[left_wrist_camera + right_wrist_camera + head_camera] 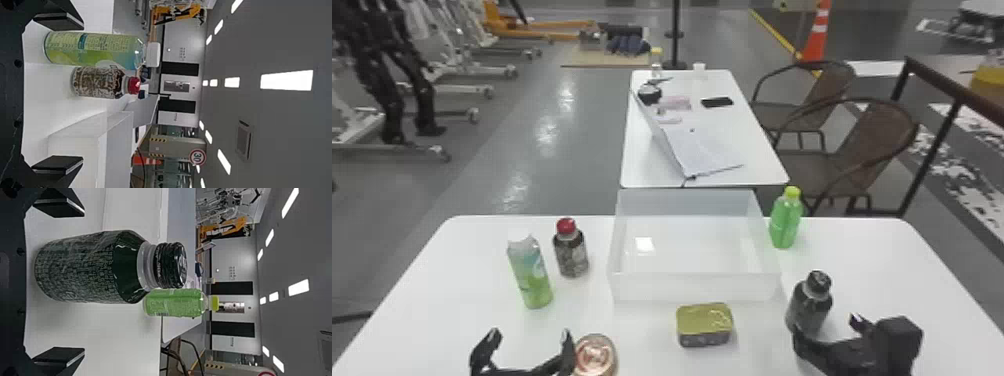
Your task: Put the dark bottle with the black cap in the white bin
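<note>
Nearest the head camera, the left gripper [529, 333] stood with its two fingers spread well apart and nothing held between them. Just to the right of its right finger was a copper-topped can [595, 354]; whether they touched could not be told. Ahead of that gripper stood a green and blue bottle with a white cap [530, 275], and slightly farther ahead and to the right, a bottle with a red cap [571, 252].

Fingers parted as well, the right gripper [826, 325] had let nothing into its grasp. The dark bottle with the black cap [809, 307] stood upright on the white table [877, 260] right in front of it, closer to its left finger than to its right one, outside the white bin [694, 287]. The bin lay ahead and to the left of the right gripper, with a green bottle with a yellow cap [785, 222] beyond the dark one, near the bin's right wall. Left of the right gripper sat a gold-lidded tin [704, 324], upright and near the bin's front wall.
</note>
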### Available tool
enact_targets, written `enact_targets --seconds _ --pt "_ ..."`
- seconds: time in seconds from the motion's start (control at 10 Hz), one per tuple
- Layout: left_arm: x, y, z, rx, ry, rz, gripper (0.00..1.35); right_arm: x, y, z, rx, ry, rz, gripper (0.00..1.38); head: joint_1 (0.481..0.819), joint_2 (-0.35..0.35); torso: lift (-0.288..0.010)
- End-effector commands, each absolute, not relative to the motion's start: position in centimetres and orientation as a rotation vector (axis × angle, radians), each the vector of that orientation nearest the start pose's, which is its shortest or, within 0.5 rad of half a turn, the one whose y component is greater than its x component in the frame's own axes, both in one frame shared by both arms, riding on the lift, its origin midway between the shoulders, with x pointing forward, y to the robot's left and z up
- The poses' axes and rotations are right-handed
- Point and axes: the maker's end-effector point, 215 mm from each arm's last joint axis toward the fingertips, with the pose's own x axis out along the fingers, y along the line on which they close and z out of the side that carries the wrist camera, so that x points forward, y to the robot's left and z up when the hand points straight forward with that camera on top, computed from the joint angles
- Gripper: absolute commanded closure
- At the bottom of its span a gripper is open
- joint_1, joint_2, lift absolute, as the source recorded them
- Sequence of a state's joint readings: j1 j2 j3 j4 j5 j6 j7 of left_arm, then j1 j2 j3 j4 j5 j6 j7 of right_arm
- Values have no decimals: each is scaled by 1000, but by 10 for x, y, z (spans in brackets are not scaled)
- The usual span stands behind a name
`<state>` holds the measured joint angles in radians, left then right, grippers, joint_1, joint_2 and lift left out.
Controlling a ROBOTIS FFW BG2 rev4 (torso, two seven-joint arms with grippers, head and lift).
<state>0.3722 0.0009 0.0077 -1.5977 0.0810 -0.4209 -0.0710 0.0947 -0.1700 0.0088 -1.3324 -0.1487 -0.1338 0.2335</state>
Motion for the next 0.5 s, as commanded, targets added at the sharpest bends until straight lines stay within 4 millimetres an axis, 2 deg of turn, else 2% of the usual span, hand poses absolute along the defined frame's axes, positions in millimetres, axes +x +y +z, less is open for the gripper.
enact_targets --seconds 0.0,0.4 --pt "455 226 -396 -72 -80 -33 107 541 -250 -477 0 188 215 84 549 0 -100" --pt "455 232 -397 -64 -79 -36 107 555 -244 -483 -41 201 234 81 549 0 -100"
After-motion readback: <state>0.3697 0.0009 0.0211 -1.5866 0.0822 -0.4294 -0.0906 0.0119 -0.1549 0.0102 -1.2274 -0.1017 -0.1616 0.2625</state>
